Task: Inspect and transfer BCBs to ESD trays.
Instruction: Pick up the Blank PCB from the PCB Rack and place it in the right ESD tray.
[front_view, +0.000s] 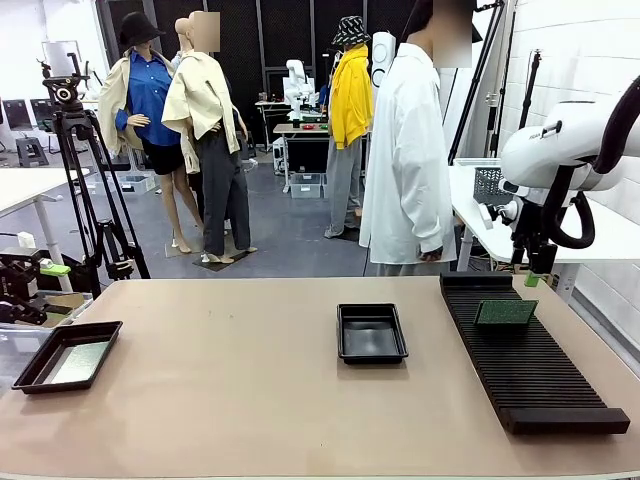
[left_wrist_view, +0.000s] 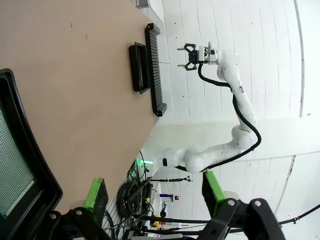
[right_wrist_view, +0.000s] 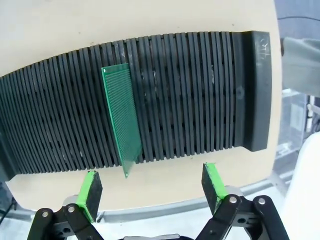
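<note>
Bench (front_view: 230, 400) is showing partial progress: left ESD tray (front_view: 28, 372) is holding one transferred BCB (left_wrist_view: 12, 170), and middle ESD tray (front_view: 343, 335) is sitting empty. Remaining BCB (right_wrist_view: 121, 120) is standing in the slotted rack (front_view: 540, 380). My right hand (right_wrist_view: 150, 170) is hovering over it, released. Left hand (left_wrist_view: 154, 177) is released too, beside its tray.

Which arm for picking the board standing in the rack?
Right. The right tool, open, hangs just over the green board standing in the black rack, while the left tool sits across the table near the left tray.
</note>
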